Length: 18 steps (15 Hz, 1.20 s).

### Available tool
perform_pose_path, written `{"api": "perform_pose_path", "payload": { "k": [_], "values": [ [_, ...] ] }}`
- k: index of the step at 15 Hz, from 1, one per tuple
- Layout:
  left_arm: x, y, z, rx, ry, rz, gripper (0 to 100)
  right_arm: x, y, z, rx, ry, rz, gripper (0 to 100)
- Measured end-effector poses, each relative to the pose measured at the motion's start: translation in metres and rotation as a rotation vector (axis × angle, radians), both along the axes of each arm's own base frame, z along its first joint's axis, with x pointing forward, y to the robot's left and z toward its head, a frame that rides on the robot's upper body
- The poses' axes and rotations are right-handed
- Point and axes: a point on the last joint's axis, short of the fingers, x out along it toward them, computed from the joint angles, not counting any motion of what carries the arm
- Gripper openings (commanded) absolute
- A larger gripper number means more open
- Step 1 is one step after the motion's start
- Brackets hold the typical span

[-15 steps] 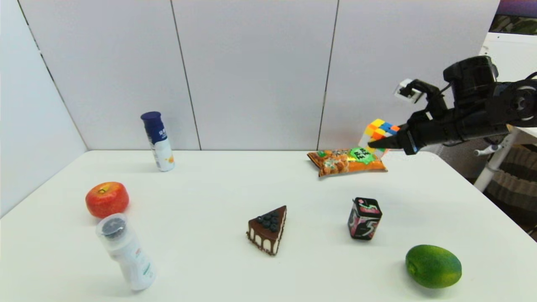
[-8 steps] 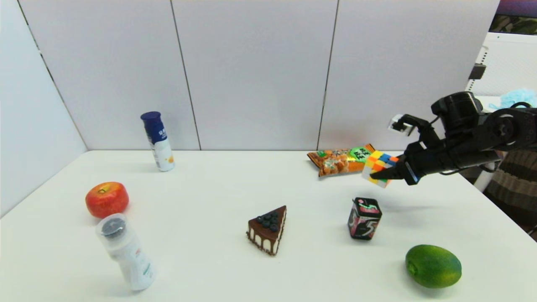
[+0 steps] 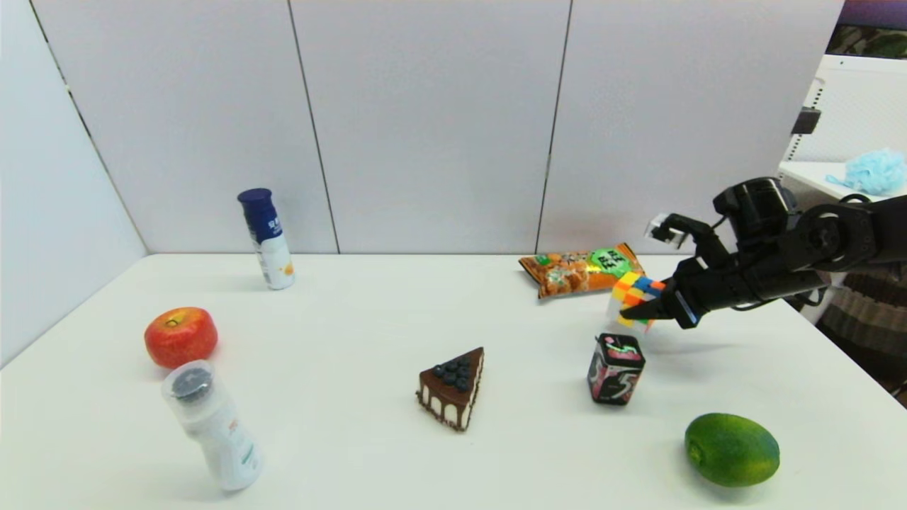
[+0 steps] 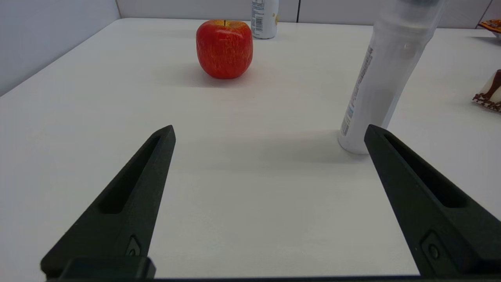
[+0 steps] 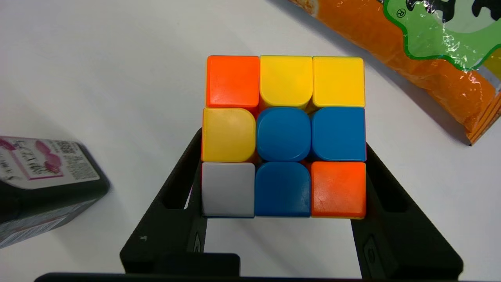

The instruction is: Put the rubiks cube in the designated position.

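The rubiks cube (image 3: 633, 298) (image 5: 283, 135), with scrambled yellow, orange, blue and white squares, is clamped between the two black fingers of my right gripper (image 3: 635, 309) (image 5: 282, 156). It hangs low over the white tabletop at the right rear, between the orange snack bag (image 3: 582, 270) and the black-and-pink box (image 3: 615, 368). The cube does not touch the table. My left gripper (image 4: 270, 133) is open and empty, low over the table near the white bottle (image 4: 385, 74); it does not show in the head view.
A green lime (image 3: 731, 449) lies at the front right, a cake slice (image 3: 453, 388) in the middle. A red apple (image 3: 181, 336), a white bottle (image 3: 212, 425) and a blue-capped bottle (image 3: 267, 238) stand on the left. The table's right edge (image 3: 815, 333) runs under my right arm.
My right arm has come down and toward the front with the cube in it, from above the snack bag to just behind the black-and-pink box.
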Motion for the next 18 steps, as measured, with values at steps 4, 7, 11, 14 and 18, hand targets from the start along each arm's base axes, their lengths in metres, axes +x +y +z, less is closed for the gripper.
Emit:
{"api": "perform_pose_path", "payload": {
  "k": [4, 7, 11, 14, 18],
  "values": [
    [0.000, 0.000, 0.000, 0.000, 0.000, 0.000, 100, 0.003, 0.000, -0.007, 0.012, 0.016, 0.008, 100],
    [0.000, 0.000, 0.000, 0.000, 0.001, 0.000, 100, 0.005, -0.001, -0.007, 0.013, 0.019, 0.003, 100],
    [0.000, 0.000, 0.000, 0.000, 0.000, 0.000, 100, 0.005, -0.001, 0.032, 0.057, -0.083, -0.043, 100],
    [0.000, 0.000, 0.000, 0.000, 0.001, 0.000, 100, -0.010, 0.000, 0.080, 0.116, -0.197, -0.051, 100],
    [0.000, 0.000, 0.000, 0.000, 0.000, 0.000, 100, -0.054, 0.002, 0.143, 0.242, -0.318, -0.040, 100]
  ]
}}
